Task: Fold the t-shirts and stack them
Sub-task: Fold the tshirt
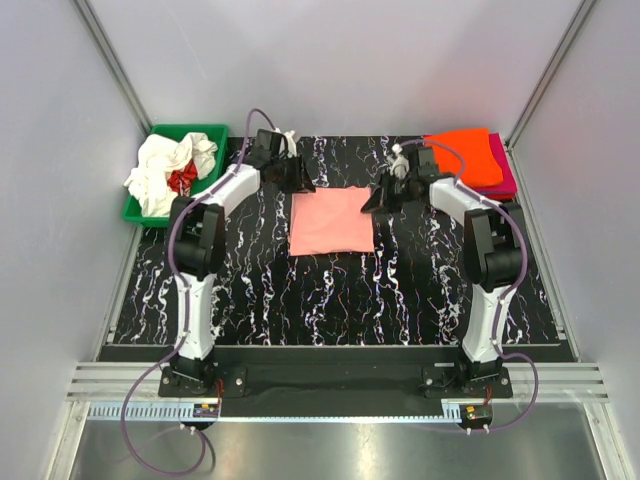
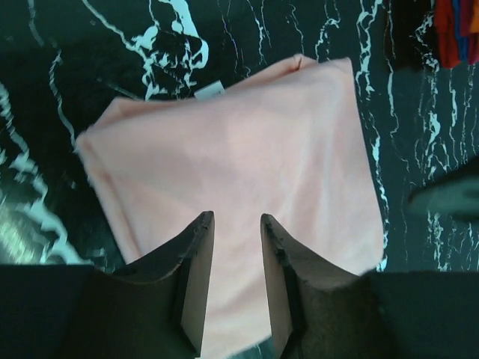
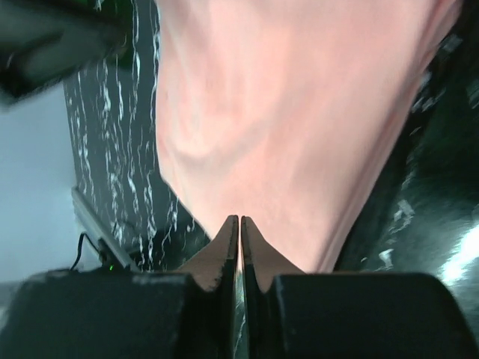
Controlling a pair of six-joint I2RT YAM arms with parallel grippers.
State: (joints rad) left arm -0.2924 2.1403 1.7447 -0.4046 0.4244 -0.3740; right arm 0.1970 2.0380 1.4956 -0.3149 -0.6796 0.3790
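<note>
Surface: black mat veined with white (image 1: 250,290), pale grey walls around it, arm bases at its 6 o'clock edge.
Pink shirt (image 1: 331,222): lies flat at the mat's centre, folded to a neat near-square; its slightly longer side runs 9 to 3 o'clock.
Left pincer (image 2: 237,224): above the shirt's 11 o'clock corner, fingers apart with nothing between them. The wrist view shows the cloth spread beyond and beneath the tips.
Right pincer (image 3: 239,224): above the shirt's right side, below its 1 o'clock corner, fingers pressed together. Pink cloth narrows toward the tips, but I cannot tell whether an edge is caught between them.
Stack: orange shirt (image 1: 465,157) folded on top of a magenta shirt (image 1: 505,178), at 2 o'clock on the mat.
Bin (image 1: 190,133): green, at 10 o'clock, holding crumpled white shirts (image 1: 160,170) and a red shirt (image 1: 182,179), none folded yet.
Key relation: both pincers hover above the shirt's far half, so the shirt stretches from them toward 6 o'clock. The stack lies at 2 o'clock from the shirt, near the right pincer and well apart from the left.
Step, as I judge it: folding looks done. The coming move is probably to carry the pink shirt to the stack, with the right arm leading and the long side kept level.
</note>
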